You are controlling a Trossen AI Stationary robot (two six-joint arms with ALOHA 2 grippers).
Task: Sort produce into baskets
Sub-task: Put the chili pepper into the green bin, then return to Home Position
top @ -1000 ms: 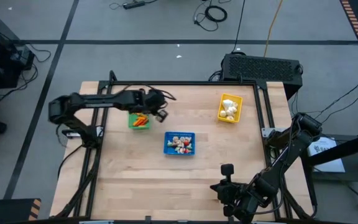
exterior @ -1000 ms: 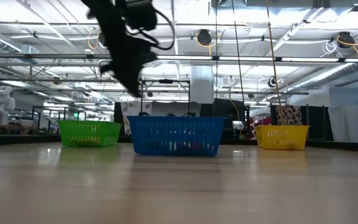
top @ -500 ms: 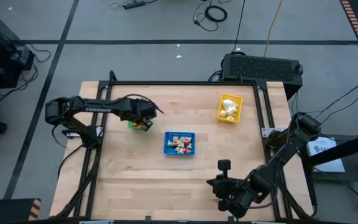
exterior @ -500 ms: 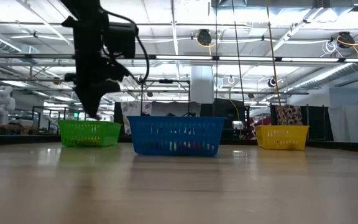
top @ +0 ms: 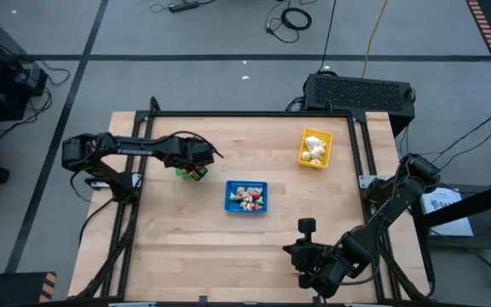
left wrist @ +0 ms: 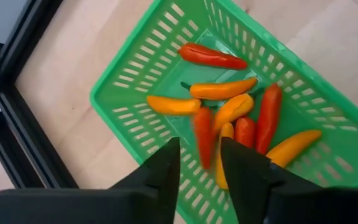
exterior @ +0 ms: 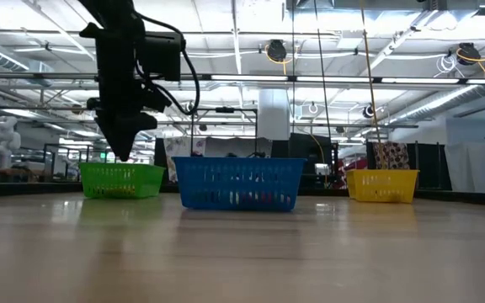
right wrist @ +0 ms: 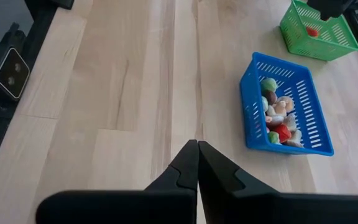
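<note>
The green basket (left wrist: 123, 68) holds several orange and red carrot-like pieces (left wrist: 224, 89) lying on its floor. My left gripper (left wrist: 199, 155) is open just above this basket, at the table's far left (top: 196, 170). A blurred red piece (left wrist: 202, 135) shows below the gap between its fingers, over the basket, touching neither finger as far as I can see. The blue basket (top: 246, 195) at mid-table holds mixed small bits. The yellow basket (top: 314, 147) at the far right holds white bulbs. My right gripper (right wrist: 197, 144) is shut and empty near the table's near edge (top: 307, 225).
A dark metal frame (top: 254, 114) runs round the table's edges. Bare wood lies between the baskets and my right gripper. In the low view the three baskets stand in a row: green (exterior: 122, 179), blue (exterior: 238, 183), yellow (exterior: 383, 185).
My left gripper has gone toward the table's left edge, from between the green and blue baskets to over the green basket, and has come down toward it.
</note>
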